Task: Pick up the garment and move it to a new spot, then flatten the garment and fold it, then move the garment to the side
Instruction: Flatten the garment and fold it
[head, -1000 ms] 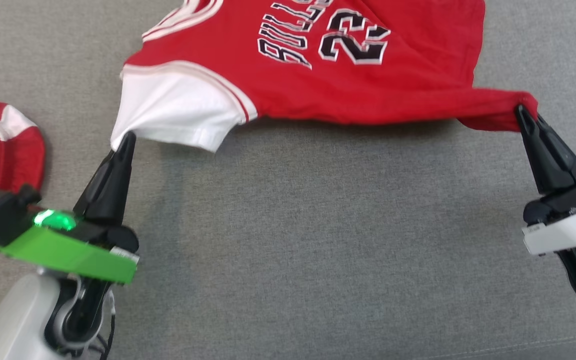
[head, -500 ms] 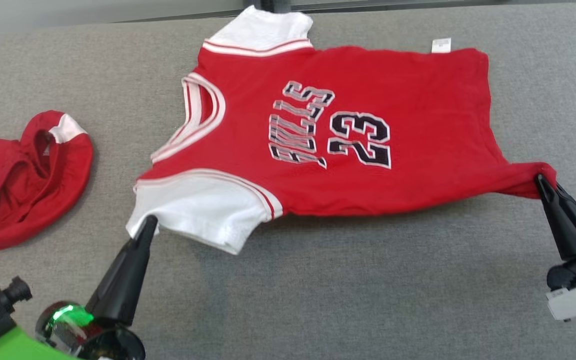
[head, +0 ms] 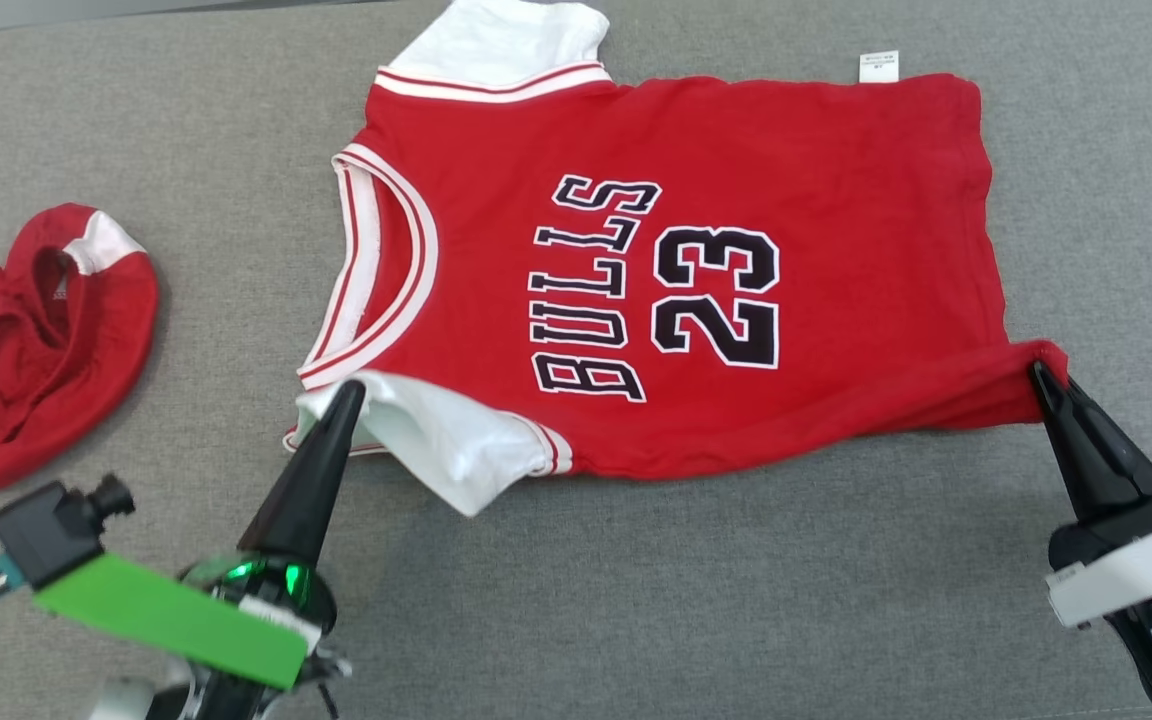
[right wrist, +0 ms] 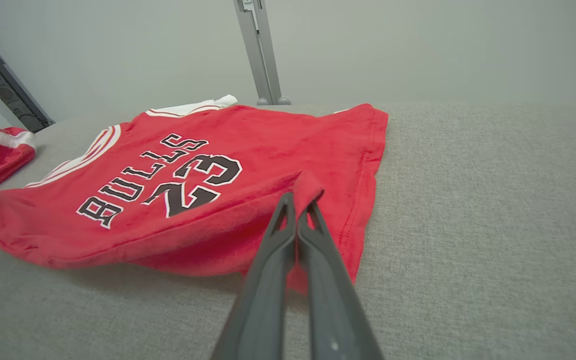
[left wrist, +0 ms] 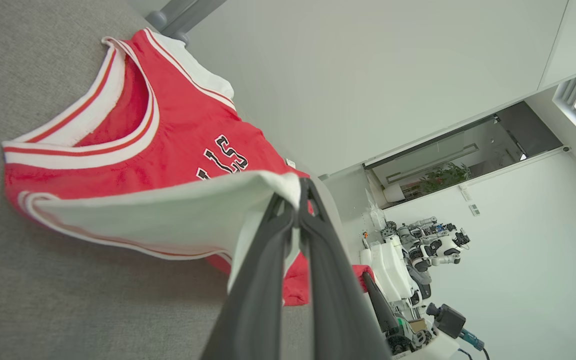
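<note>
Head view: jersey (head: 816, 200) flatter; left gripper (head: 350, 392) carried white sleeve (head: 456, 450) inward, seemingly folding.

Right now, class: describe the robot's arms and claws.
The left claw and right claw are each two long, black, tapering fingers with a green light at the base. The left wrist carries a bright green plate and small black camera; the right wrist has a white casing.
</note>
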